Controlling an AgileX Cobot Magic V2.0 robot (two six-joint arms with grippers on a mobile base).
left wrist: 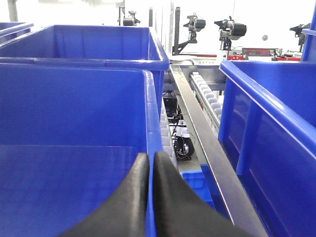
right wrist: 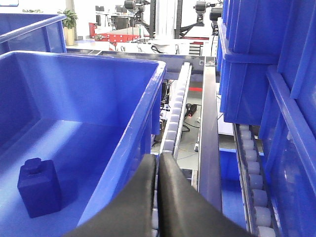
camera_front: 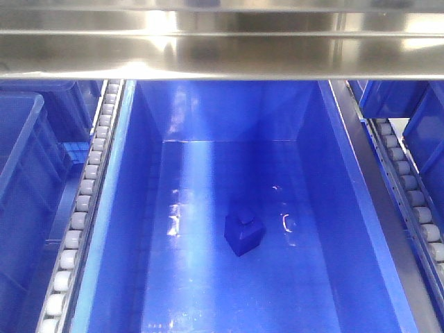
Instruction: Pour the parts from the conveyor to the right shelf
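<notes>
One part point(right wrist: 38, 187) already lies on the bin point(right wrist: 126, 143) floor on the shelf point(camera_front: 222, 59), left of the right tool point(right wrist: 157, 165), and both that and the left tool point(left wrist: 150, 163) are closed and empty, so pouring looks done.

Both grippers' fingers point(left wrist: 148, 197) point(right wrist: 158, 197) pressed together.

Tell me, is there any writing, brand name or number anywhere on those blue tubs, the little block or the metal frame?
None that can be read.
The blue bin walls are plain in all three views.
The blue block shows no marking.
The steel rail shows only glare.
The red equipment far back in the right wrist view is too small and blurred to show any lettering.
</notes>
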